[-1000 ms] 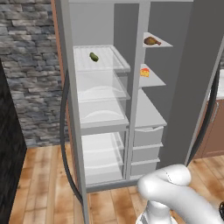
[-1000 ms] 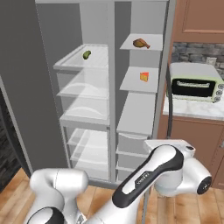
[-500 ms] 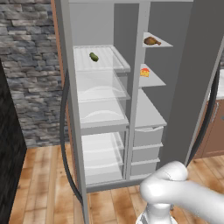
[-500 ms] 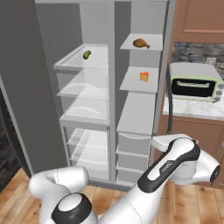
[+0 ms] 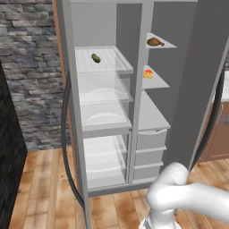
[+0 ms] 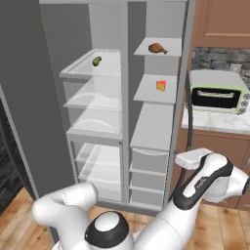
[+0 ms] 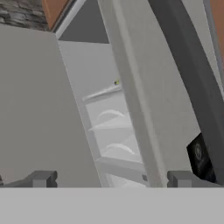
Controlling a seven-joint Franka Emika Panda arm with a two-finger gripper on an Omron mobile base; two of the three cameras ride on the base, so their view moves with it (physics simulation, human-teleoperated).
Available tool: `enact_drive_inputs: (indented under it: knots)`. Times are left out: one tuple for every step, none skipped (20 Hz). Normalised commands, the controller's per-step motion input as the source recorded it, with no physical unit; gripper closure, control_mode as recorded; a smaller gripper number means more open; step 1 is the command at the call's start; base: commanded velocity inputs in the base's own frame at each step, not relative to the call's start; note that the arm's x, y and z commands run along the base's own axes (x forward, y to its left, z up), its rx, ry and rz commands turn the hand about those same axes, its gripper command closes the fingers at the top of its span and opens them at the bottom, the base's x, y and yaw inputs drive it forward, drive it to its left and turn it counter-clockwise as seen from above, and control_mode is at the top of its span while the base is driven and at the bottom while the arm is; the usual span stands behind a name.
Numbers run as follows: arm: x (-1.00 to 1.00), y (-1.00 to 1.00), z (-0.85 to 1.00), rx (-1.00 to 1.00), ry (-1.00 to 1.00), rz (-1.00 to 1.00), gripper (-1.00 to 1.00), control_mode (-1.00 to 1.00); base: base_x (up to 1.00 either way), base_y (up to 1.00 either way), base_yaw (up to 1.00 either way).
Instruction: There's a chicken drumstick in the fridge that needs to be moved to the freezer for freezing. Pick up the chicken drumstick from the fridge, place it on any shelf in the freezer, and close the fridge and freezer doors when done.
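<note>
Drumstick (image 6: 157,48) lies on the top right-hand shelf (image 6: 172,52), long axis roughly left-right. Gripper (image 7: 111,178), jaws apart and empty, sits low, right of the open doors; target is high, far, leftward.

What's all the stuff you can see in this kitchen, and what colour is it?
fridge-freezer: 1, grey, both doors open, centre.
chicken drumstick: 1, brown, top shelf of the right compartment.
cheese wedge: 1, orange-yellow, shelf below the drumstick.
pickle: 1, green, top shelf of the left compartment.
toaster oven: 1, pale green and black, on the counter to the right.
stone wall: grey, left of the fridge.
floor: wooden, brown.
end effector: 1, dark fingertips spread apart, facing the left compartment.
</note>
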Motion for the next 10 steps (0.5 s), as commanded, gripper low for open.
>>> enact_drive_inputs:
  knots:
    - [0.40, 0.00, -0.29, 0.00, 0.00, 0.07, -1.00, -1.00, 0.00, 0.00, 0.00]
    - [0.33, 0.00, -0.29, 0.00, 0.00, 0.07, -1.00, -1.00, 0.00, 0.00, 0.00]
    - [0.35, 0.00, -0.24, 0.00, 0.00, 0.05, -1.00, -1.00, 0.00, 0.00, 0.00]
    - [0.28, 0.00, -0.23, 0.00, 0.00, 0.04, -1.00, -1.00, 0.00, 0.00, 0.00]
    - [0.26, 0.00, -0.19, 0.00, 0.00, 0.02, -1.00, -1.00, 0.00, 0.00, 0.00]
    - [0.17, 0.04, -0.16, 0.00, -0.01, 0.01, -1.00, -1.00, 0.00, 0.00, 0.00]
    - [0.08, 0.06, -0.11, 0.00, -0.03, 0.00, -1.00, -1.00, 0.00, 0.00, 0.00]
    - [0.00, 0.19, -0.11, 0.00, -0.05, 0.00, -1.00, -1.00, 0.00, 0.00, 0.00]
    - [0.00, 0.34, -0.09, 0.00, -0.07, 0.00, -1.00, -1.00, 0.00, 0.00, 0.00]
    - [0.00, 0.46, -0.10, 0.00, -0.05, 0.00, -1.00, -1.00, 0.00, 0.00, 0.00]
